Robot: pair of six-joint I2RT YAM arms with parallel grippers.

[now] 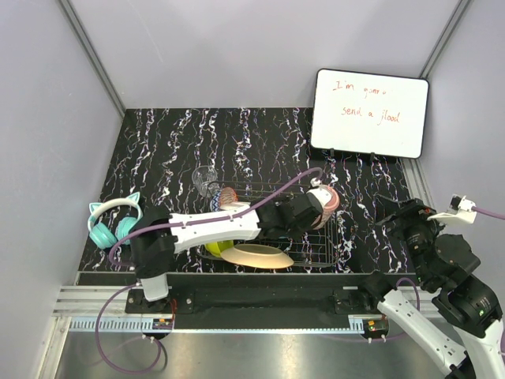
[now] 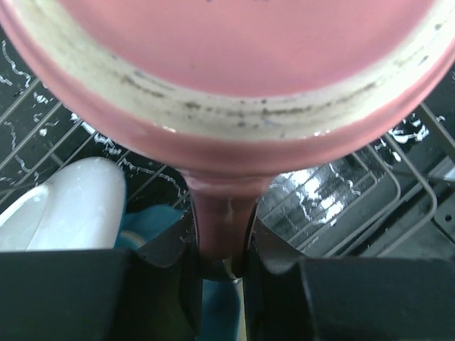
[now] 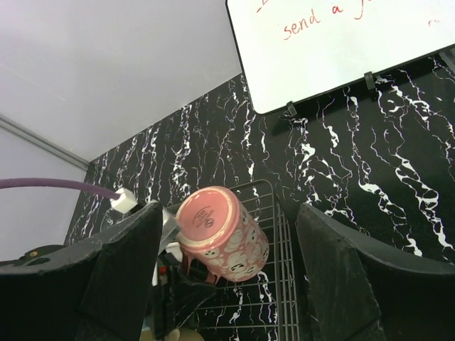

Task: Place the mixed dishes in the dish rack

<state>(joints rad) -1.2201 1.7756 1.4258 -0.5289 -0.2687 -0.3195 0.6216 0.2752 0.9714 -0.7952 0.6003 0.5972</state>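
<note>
**Seating the cup.** At the near left corner of the dish rack (image 1: 338, 239) lies the yellow-green bowl (image 1: 215, 248). Just to its right, along the rack's near edge, is the orange plate (image 1: 256, 255). Over the rack's right end, the left gripper (image 2: 222, 249) is clamped on the handle of the pink patterned cup (image 3: 222, 238). The cup hangs tilted with its base turned up and toward the rack's right side, and it appears not yet seated on the wires. A sound placement probably turns the cup mouth-down and lowers it onto the bare wires of the right end, clear of the plate. The handle should be released only once the cup rests. Right of the rack, the right gripper (image 3: 229, 217) hovers with its fingers wide apart, holding nothing, and is best kept clear.
</note>
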